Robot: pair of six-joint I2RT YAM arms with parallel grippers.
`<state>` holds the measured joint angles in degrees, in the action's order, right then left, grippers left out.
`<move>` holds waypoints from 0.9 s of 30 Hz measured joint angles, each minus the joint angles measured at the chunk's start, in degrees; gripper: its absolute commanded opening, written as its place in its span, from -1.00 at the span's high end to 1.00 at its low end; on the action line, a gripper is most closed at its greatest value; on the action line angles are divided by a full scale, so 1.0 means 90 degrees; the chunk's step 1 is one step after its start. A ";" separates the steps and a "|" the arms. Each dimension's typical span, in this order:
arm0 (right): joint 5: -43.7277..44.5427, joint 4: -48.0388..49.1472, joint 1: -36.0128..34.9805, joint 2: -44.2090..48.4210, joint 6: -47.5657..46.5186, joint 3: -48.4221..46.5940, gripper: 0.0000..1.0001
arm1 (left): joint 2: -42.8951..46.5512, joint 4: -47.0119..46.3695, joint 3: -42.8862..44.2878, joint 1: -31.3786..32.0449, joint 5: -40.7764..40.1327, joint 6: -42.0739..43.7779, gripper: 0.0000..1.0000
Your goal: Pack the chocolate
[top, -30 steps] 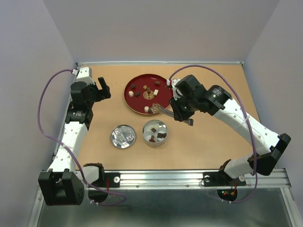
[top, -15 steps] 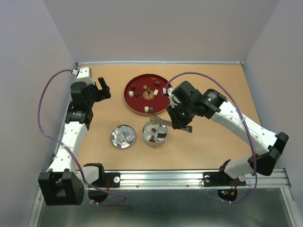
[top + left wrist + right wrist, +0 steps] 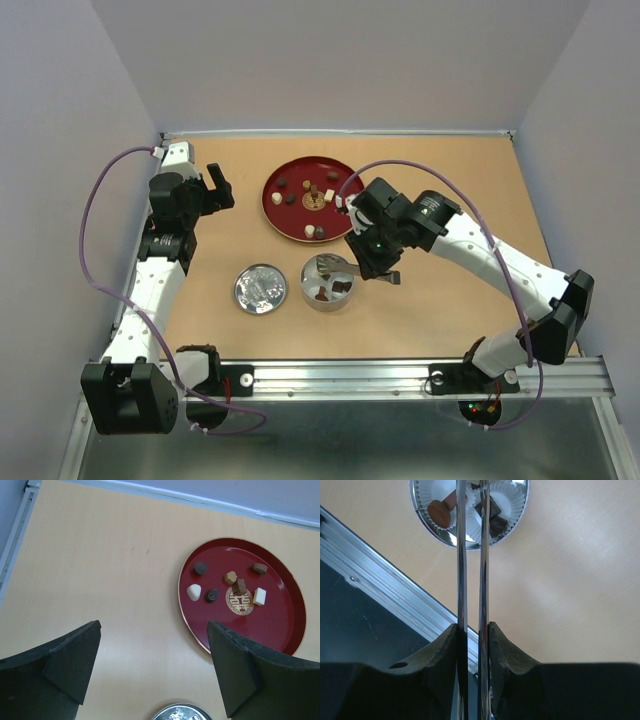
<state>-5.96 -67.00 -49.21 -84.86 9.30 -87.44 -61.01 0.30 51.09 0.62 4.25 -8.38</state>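
Tan wood table, white walls on three sides. Left arm is folded at the left edge, left gripper spread wide and holding nothing. Right arm reaches to frame centre, right gripper clamped on tongs, their tips over the tin. Chocolate is mostly on the red plate, a few pieces in the tin. Since 1 s ago the right arm has swung from plate to tin; the left arm is unmoved.

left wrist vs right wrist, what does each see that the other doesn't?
Left wrist only: round red tray with loose chocolate pieces, framed by the open left pincer. Right wrist only: right pincer shut on long metal tongs, tips over a round silver tin with white paper cups and more chocolate pieces. Both: tan wooden table.
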 measured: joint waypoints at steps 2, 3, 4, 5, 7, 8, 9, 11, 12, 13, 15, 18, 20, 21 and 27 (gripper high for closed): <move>0.0010 0.0015 0.0000 -0.0034 -0.0002 0.0007 0.32 | 0.0000 0.0000 0.0000 0.0000 0.0000 0.0000 -0.97; 0.0015 0.0024 0.0000 -0.0051 -0.0002 0.0007 0.32 | 0.0000 0.0000 0.0000 0.0000 0.0000 0.0000 -0.97; 0.0017 0.0046 0.0000 -0.0066 -0.0005 0.0007 0.31 | 0.0000 0.0000 0.0000 0.0000 0.0000 0.0000 -0.97; 0.0019 0.0061 0.0000 -0.0073 -0.0005 0.0007 0.31 | 0.0000 0.0000 0.0000 0.0000 0.0000 0.0000 -0.97; 0.0036 0.0104 0.0000 -0.0087 -0.0007 0.0007 0.29 | 0.0000 0.0000 0.0000 0.0000 0.0000 0.0000 -0.97; 0.0049 0.0131 0.0000 -0.0095 -0.0007 0.0007 0.28 | 0.0000 0.0000 0.0000 0.0000 0.0000 0.0000 -0.97; 0.0068 0.0158 0.0000 -0.0102 -0.0007 0.0007 0.28 | 0.0000 0.0000 0.0000 0.0000 0.0000 0.0000 -0.97; 0.0107 0.0192 0.0000 -0.0129 -0.0007 0.0007 0.26 | 0.0000 0.0000 0.0000 0.0000 0.0000 0.0000 -0.97; 0.0126 0.0214 0.0000 -0.0170 -0.0007 0.0007 0.24 | 0.0000 0.0000 0.0000 0.0000 0.0000 0.0000 -0.97; 0.0131 0.0216 0.0000 -0.0194 -0.0007 0.0007 0.24 | 0.0000 0.0000 0.0000 0.0000 -0.0002 0.0000 -0.97; 0.0141 0.0226 0.0000 -0.0250 -0.0010 0.0007 0.20 | 0.0000 0.0000 0.0000 0.0000 0.0000 0.0000 -0.97; 0.0172 0.0238 0.0000 -0.0316 -0.0010 0.0007 0.11 | 0.0000 0.0000 0.0000 0.0000 -0.0002 0.0000 -0.97; 0.0185 0.0253 0.0000 -0.0318 -0.0007 0.0007 0.07 | 0.0000 0.0000 0.0000 0.0000 -0.0002 0.0000 -0.97; 0.0189 0.0260 0.0000 -0.0318 -0.0007 0.0007 0.07 | 0.0000 0.0000 0.0000 0.0000 0.0000 0.0000 -0.97; 0.0221 0.0284 0.0000 -0.0318 -0.0005 0.0007 0.10 | 0.0000 0.0000 0.0000 0.0000 -0.0002 0.0000 -0.97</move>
<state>-3.97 -64.45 -49.21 -87.72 9.26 -87.37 -61.01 0.30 51.09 0.62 4.23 -8.38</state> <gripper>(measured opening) 0.467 0.986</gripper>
